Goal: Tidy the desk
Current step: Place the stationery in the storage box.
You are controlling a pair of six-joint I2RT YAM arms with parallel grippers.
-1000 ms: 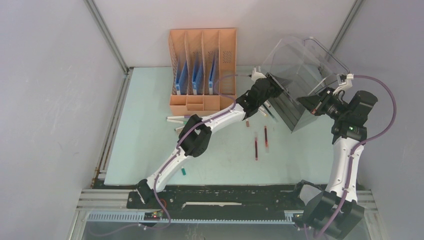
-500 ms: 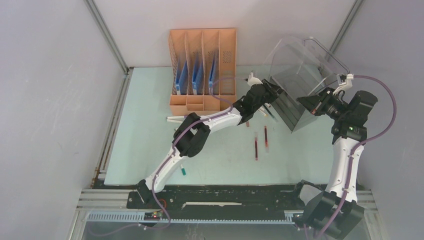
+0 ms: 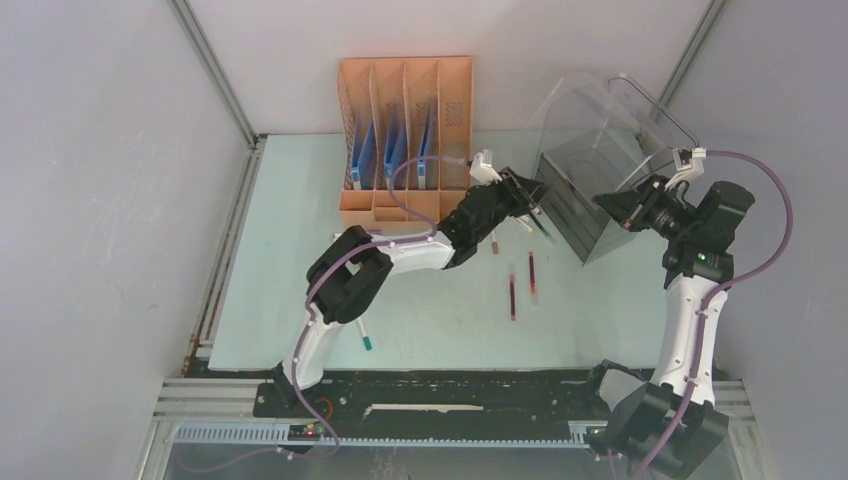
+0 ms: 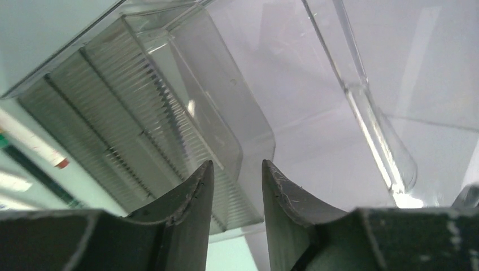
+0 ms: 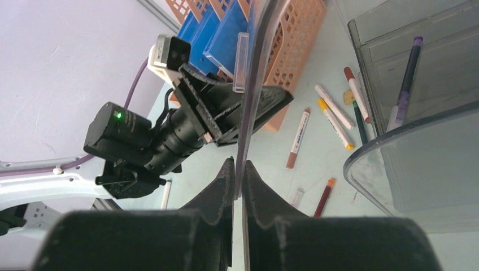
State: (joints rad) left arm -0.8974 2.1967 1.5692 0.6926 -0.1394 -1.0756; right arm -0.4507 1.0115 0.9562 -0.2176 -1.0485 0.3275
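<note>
The left hand [image 3: 517, 192] has drawn back from the ribbed front of the clear bin [image 3: 590, 150], and its elbow has swung further from the bin; the right hand [image 3: 617, 206] has not shifted. The left hand now hovers just in front of the bin's drawer face, its fingers [image 4: 195, 186] spread a little apart, with nothing between them and touching nothing. The right hand, at the bin's near right side, is pressed together on the edge of the bin's thin clear panel [image 5: 248, 84], pinching it. The pale mint tabletop [image 3: 290, 250] carries the bin at its far right corner. Two red pens [image 3: 512, 297] lie on it in front of the bin.
</note>
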